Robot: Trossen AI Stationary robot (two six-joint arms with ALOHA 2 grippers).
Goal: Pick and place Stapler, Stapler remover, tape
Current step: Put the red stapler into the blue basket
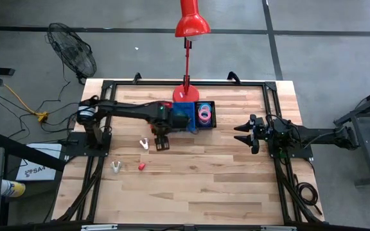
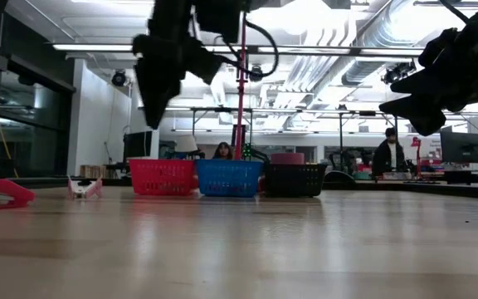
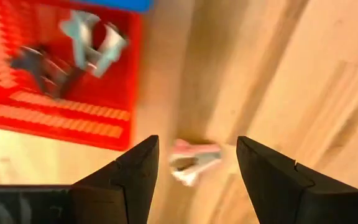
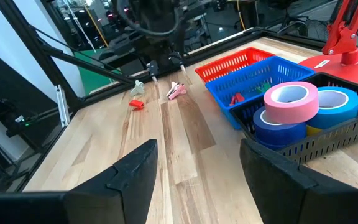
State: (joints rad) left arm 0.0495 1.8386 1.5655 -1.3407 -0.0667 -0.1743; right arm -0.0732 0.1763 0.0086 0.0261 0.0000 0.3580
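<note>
The tape [image 4: 303,109] rolls are already stacked in the black bin [image 4: 347,134], and some items are seen in the red bin [image 3: 55,93]. A pink stapler remover [image 3: 191,160], another remover [image 1: 115,167] and a red piece [image 1: 141,166] are left on the tabletop [image 1: 204,186]. The left tool [image 3: 194,177], fingers spread, is poised over the pink one; the right tool [image 1: 246,133] is parked spread. Nothing obstructs.

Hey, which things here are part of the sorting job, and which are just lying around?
Job: tape rolls, pink staple remover, small red stapler, red basket, blue basket, black basket.
Lying about: red lamp, floor fan.
</note>
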